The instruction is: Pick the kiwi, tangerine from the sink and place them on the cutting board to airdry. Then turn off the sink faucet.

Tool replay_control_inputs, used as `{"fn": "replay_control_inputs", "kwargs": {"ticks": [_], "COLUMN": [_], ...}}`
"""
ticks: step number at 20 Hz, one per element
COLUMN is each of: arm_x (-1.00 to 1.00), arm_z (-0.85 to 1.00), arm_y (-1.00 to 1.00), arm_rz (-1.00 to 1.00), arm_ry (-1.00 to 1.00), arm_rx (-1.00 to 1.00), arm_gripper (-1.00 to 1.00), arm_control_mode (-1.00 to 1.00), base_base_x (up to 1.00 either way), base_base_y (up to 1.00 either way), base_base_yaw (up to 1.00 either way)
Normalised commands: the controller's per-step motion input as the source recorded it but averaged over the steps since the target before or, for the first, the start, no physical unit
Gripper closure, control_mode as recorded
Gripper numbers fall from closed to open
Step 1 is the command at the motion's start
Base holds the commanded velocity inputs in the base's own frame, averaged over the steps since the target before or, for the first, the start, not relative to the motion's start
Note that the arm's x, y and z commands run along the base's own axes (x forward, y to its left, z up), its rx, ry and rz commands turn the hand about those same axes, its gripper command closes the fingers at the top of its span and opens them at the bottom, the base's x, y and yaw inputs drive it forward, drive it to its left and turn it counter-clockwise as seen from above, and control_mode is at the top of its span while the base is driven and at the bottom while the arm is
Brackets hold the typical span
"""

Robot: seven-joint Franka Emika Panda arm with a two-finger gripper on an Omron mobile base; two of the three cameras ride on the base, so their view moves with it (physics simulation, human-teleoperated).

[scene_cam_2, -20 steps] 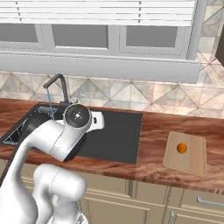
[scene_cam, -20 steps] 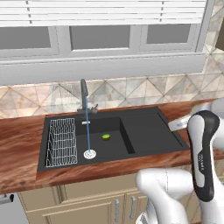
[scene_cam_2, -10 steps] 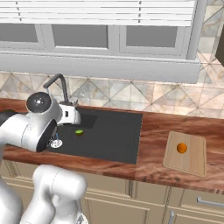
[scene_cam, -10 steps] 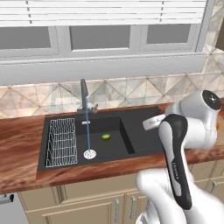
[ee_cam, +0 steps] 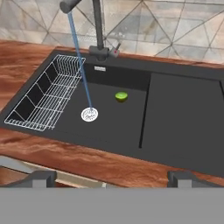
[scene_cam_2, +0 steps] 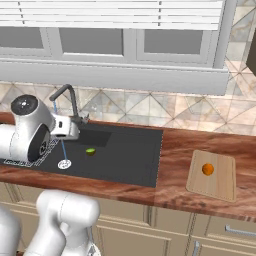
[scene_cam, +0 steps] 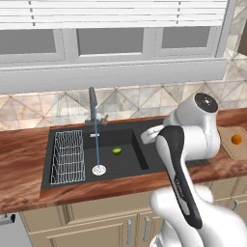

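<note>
Beyond the dark-tipped claw point(ee_cam: 112, 177) lies the black sink point(ee_cam: 183, 113), matte and uniform. Ahead and left of the claw, a lime-green kiwi point(ee_cam: 121, 96) rests on the black basin floor, beside a silver perforated drain point(ee_cam: 89, 114). Farther left, a white wire rack point(ee_cam: 48, 94). The sink faucet point(ee_cam: 98, 26) is dark grey, with a thin pale blue water stream point(ee_cam: 81, 65). The counter point(ee_cam: 39, 144) is reddish-brown wood grain. The backsplash point(ee_cam: 175, 26) shows beige and grey triangular tiles. Far right of the claw, a bright orange tangerine point(scene_cam_2: 208, 169) sits on the light tan cutting board point(scene_cam_2: 220, 185).
</note>
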Motion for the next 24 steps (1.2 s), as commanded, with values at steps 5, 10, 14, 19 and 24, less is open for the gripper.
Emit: {"fn": "replay_control_inputs", "kwargs": {"ticks": [5, 10, 14, 19, 24], "arm_x": [0.39, 0.34, 0.18, 0.26, 0.14], "arm_z": [-0.07, -0.13, -0.18, -0.17, -0.19], "arm_y": [0.03, 0.00, 0.03, 0.10, 0.25], "arm_rz": [0.00, 0.00, 0.00, -0.03, -0.08], "arm_ry": [0.12, 0.04, 0.00, 0.00, -0.01], "arm_rx": [0.00, 0.01, 0.03, 0.05, 0.00], "arm_gripper": [-1.00, -1.00, -1.00, -1.00, -1.00], "arm_control_mode": [-1.00, -1.00, -1.00, -1.00, -1.00], "base_base_x": [0.00, 0.00, 0.00, 0.00, 0.00], "base_base_y": [0.00, 0.00, 0.00, 0.00, 0.00], "base_base_yaw": [0.00, 0.00, 0.00, 0.00, 0.00]}}
